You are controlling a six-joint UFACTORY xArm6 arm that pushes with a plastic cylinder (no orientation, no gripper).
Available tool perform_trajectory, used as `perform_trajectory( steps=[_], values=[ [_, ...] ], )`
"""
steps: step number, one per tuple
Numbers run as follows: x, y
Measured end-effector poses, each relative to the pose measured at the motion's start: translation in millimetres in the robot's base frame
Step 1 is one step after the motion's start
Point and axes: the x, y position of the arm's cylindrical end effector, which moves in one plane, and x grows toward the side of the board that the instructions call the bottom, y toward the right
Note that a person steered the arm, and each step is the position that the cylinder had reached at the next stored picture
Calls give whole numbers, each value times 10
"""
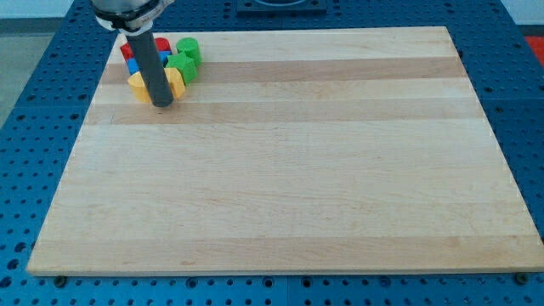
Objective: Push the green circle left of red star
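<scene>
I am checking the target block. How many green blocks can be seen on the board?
2. A green circle lies at the cluster's upper right in the view; another green block, its shape unclear, sits just below it. My tip stands lower left of both; the rod may hide more.

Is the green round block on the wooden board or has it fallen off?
On. The green round block sits on the light wooden board, near its top-left corner, among the other blocks.

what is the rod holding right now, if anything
Nothing is held; the rod only pushes. My tip sits at the bottom edge of the block cluster, in front of the yellow blocks, with the green circle at the cluster's upper right.
</scene>
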Motion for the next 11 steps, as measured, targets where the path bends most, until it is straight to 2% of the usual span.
perform_trajectory(
  steps=[3, 4, 5, 6, 7, 9, 11],
  values=[
    [219, -23],
    [627, -164],
    [860, -1170],
    [860, -1170],
    [458, -1174],
    [-672, -1179],
    [-1222, -1117]
  ],
)
